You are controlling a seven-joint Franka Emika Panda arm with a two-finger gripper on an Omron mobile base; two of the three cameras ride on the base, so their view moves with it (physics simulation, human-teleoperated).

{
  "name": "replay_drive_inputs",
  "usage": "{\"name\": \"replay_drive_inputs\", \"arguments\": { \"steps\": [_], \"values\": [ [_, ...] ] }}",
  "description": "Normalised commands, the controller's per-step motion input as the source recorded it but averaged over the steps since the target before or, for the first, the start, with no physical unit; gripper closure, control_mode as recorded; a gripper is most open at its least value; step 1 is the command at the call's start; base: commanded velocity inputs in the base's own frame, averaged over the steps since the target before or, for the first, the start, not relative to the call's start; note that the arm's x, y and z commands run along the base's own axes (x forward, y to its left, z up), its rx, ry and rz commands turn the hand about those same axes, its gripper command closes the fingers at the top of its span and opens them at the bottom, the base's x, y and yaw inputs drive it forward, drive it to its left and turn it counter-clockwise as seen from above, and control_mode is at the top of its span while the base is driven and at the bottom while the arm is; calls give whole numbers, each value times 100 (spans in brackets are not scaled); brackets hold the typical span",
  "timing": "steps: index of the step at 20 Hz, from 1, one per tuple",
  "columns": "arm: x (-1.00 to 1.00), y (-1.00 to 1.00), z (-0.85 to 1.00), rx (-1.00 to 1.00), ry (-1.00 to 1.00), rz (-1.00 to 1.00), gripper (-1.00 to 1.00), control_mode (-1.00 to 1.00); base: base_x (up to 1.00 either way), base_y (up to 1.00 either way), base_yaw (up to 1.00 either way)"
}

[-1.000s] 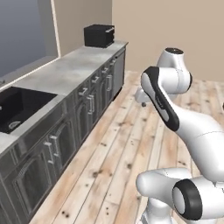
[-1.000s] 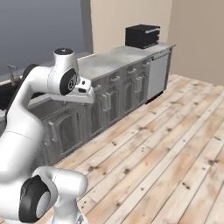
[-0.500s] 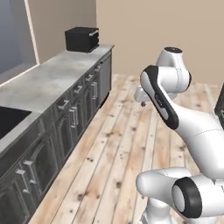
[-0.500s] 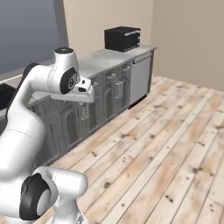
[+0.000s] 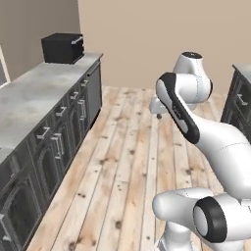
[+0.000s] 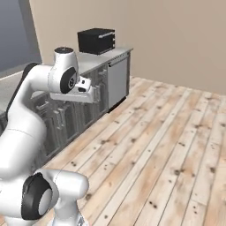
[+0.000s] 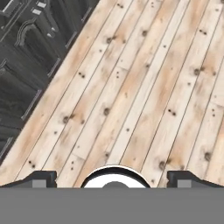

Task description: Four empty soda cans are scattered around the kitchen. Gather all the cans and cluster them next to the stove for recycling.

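Kitchen plank floor, grainy knotted wood, grey panelled cabinets, jaws apart.

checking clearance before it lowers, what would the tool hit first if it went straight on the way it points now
Most likely the bare plank floor. The hand view looks down along the open tool onto planks, with the cabinet fronts off to one side. Nothing stands in between, though depth is hard to judge.

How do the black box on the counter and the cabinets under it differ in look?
The black box is plain, smooth and stands on the counter; the cabinets are grey wood-grain, panelled, with silvery handles, and stand on the floor. Both are dark.
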Motion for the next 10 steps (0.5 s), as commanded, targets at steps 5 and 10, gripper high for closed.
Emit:
{"name": "replay_drive_inputs", "arguments": {
  "steps": [5,10],
  "values": [
    [0,0,0,0,0,0,-100,100,0,-23,-43],
    [0,0,0,0,0,0,-100,100,21,-6,-38]
  ]
}}
